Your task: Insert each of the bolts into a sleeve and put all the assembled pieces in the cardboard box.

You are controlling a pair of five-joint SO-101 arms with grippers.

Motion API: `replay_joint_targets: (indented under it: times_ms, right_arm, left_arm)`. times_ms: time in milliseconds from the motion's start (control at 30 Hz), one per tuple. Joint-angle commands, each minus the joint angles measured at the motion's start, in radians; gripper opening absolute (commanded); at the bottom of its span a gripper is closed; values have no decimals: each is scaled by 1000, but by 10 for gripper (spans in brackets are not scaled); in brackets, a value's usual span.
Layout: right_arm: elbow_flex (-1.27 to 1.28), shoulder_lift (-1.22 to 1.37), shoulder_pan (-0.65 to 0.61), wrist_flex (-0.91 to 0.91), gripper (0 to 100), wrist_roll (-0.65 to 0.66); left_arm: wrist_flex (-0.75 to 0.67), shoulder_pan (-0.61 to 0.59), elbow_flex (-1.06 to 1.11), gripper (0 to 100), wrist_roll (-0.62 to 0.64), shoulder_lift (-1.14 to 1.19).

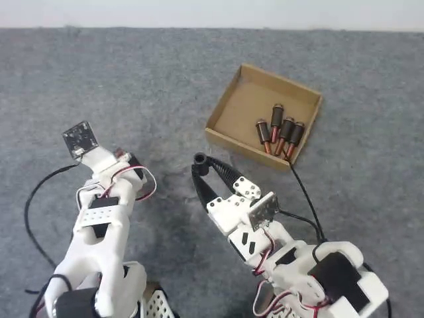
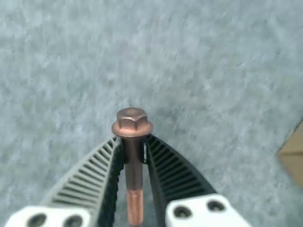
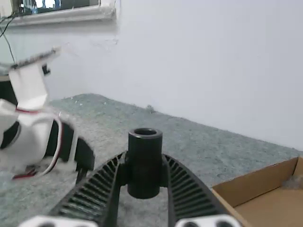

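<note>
My left gripper [image 2: 132,140] is shut on a copper bolt [image 2: 132,124], gripping its shank just under the hex head, above the grey carpet. In the high view this gripper [image 1: 136,173] sits left of centre. My right gripper [image 3: 144,164] is shut on a black sleeve [image 3: 145,156], held upright with its open bore facing up. From above, the sleeve [image 1: 199,159] is near the table's middle, a little to the left of the cardboard box [image 1: 238,147]. Several assembled pieces [image 1: 279,132] lie side by side in the box's right part.
Grey carpet covers the table, with open space at the far left and between the two arms. A black cable [image 1: 306,199] runs from the box's near corner back along the right arm. A box corner [image 2: 292,152] shows in the left wrist view.
</note>
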Motion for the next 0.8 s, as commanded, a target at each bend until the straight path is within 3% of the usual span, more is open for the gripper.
replay_joint_targets:
  times_ms: [0,233,433,567,767]
  right_arm:
    - [17,-2,-18,27,38,11]
    - [17,-2,-18,30,38,11]
    - [17,-2,-18,31,38,11]
    - [17,-2,-18,31,38,11]
    - [17,-2,-18,31,38,11]
  left_arm:
    - [-141,3,-27,12,-6,-52]
    - [-393,44,-24,12,-11,-52]
    - [-443,143,-21,12,-11,-158]
    - [-267,221,-42,12,-11,-358]
    - [110,396,-136,12,-11,-629]
